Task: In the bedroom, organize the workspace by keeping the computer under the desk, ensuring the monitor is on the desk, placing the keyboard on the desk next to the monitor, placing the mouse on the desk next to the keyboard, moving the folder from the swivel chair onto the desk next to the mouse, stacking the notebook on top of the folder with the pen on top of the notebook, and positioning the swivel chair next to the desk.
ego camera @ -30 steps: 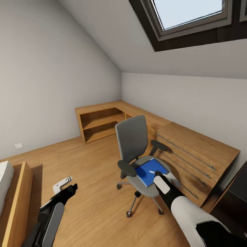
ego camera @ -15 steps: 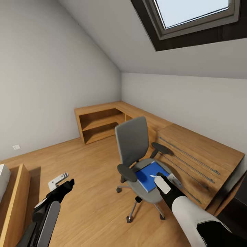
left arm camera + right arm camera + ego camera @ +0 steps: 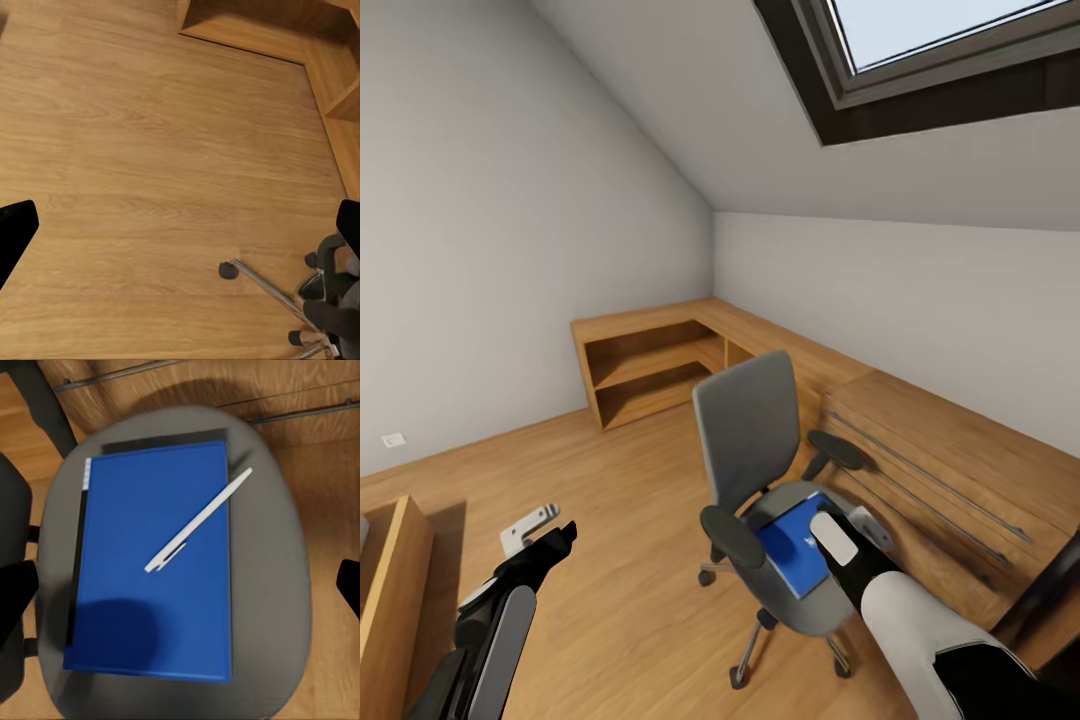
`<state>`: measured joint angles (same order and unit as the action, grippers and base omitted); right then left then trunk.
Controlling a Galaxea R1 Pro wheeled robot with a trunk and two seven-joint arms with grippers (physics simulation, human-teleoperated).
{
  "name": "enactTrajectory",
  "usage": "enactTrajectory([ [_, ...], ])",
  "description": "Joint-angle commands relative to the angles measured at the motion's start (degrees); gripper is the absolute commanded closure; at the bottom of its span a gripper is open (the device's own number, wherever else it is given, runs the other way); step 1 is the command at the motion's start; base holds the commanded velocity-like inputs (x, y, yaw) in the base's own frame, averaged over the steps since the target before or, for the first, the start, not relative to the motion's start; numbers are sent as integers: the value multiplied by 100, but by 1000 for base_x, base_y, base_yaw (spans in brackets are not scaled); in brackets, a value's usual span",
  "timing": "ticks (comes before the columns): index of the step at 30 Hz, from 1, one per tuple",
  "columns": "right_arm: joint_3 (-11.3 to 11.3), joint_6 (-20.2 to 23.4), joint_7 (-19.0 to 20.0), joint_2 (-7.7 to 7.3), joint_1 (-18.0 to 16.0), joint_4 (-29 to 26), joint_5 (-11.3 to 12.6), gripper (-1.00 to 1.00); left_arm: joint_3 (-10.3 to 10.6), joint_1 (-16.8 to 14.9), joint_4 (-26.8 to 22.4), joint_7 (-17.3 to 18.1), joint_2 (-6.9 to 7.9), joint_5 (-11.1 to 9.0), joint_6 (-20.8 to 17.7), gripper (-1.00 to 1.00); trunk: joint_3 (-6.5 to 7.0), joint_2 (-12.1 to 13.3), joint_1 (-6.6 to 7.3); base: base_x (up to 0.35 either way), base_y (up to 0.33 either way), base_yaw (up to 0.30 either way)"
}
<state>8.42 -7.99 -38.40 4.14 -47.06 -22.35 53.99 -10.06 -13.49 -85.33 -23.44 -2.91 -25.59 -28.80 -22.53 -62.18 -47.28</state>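
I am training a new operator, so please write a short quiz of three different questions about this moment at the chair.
1. True or false: the pen lies on top of the blue folder.
2. Multiple choice: the folder rests on A) the floor, B) the seat of the swivel chair, C) the wooden cabinet.
3. Short answer: which gripper hangs above the chair seat, and are its fingers open or shut?

Key
1. True.
2. B.
3. The right gripper; its fingers stand wide apart, open, and hold nothing. The left gripper is open above the wooden floor.
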Motion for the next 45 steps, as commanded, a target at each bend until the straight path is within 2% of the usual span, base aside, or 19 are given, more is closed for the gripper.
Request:
enactTrajectory([
  [1, 47, -41, -23, -9, -5, -3, 59, -100, -5, -4, -9, -38, -4, -60, -17, -100, -7, -4, -3, 260, 0, 0],
  [5, 113, -41, 21, -78, -2, -6, -15, -100, -5, -4, -10, -38, -1, -60, -20, -100, -7, -4, -3, 249, 0, 0],
  [8, 240, -39, 106, -150, -1, -6, -200, -100, -5, -4, -8, -38, 2, -60, -20, -100, -7, -4, -3, 176, 0, 0],
  [11, 566, -20, 260, -253, 2, 2, -659, -100, -5, -4, -9, -41, 6, -52, -17, -100, -7, -4, -3, 76, 0, 0],
  [12, 761, 32, 330, -315, 3, 6, -949, -100, -2, -4, -10, -43, 7, -14, -15, -100, -7, -4, -3, 38, 0, 0],
  [13, 855, 75, 364, -351, 3, 7, -1097, -100, -1, -4, -10, -44, 8, 29, -15, -100, -7, -4, -3, 31, 0, 0],
  [15, 1028, 187, 446, -425, 4, 9, -1384, -100, 1, -4, -10, -45, 8, 165, -14, -100, -7, -4, -3, 22, 0, 0],
  [19, 1317, 520, 741, -568, 4, 7, -1903, -100, 2, -4, -8, -38, 1, 575, -13, -100, -7, -4, -3, 12, 0, 0],
  [20, 1437, 766, 1003, -659, 4, 9, -2143, -100, 1, -4, -7, -35, -2, 784, -12, -100, -7, -4, -3, 5, 0, 0],
  [24, 1651, 1331, 1839, -915, 4, 15, -2613, -100, 2, -4, -4, -27, -11, 1070, -12, -100, -7, -4, -3, 3, 0, 0],
  [26, 1772, 1561, 2399, -1059, 7, 22, -2867, -100, 3, -4, -3, -25, -13, 1144, -12, -100, -7, -4, -3, 2, 0, 0],
  [27, 1900, 1723, 3019, -1198, 9, 46, -3134, -100, 3, -4, -2, -23, -14, 1195, -12, -100, -7, -4, -3, 0, 0, 0],
  [30, 2058, 1862, 3971, -1389, 11, 144, -3543, -100, 3, -4, -2, -22, -16, 1239, -12, -100, -7, -4, -3, 0, 0, 0],
  [31, 2125, 1908, 4557, -1478, 12, 266, -3808, -100, 4, -4, -2, -21, -14, 1258, -12, -100, -7, -4, -3, 0, 0, 0],
  [35, 2238, 1905, 5528, -1569, 17, 621, -4418, -100, -2, -4, 3, -18, -6, 1279, -9, -100, -7, -4, -3, 0, 0, 0],
  [36, 2342, 1816, 5874, -1590, 27, 803, -4828, -100, -3, -4, 16, -15, -4, 1284, -7, -100, -7, -4, -3, 0, 0, 0],
  [40, 2520, 1462, 6327, -1614, 54, 1082, -5660, -100, 0, -4, 47, -13, -9, 1290, -3, -100, -7, -4, -3, 0, 0, 0],
  [44, 2606, 1143, 6672, -1623, 68, 1236, -6149, -100, 7, -4, 68, -7, -17, 1292, 2, -100, -7, -4, -3, 0, 0, 0],
  [45, 2614, 1113, 6721, -1624, 69, 1250, -6197, -100, 10, -4, 70, -6, -19, 1292, 3, -100, -7, -4, -3, 0, 0, 0],
])
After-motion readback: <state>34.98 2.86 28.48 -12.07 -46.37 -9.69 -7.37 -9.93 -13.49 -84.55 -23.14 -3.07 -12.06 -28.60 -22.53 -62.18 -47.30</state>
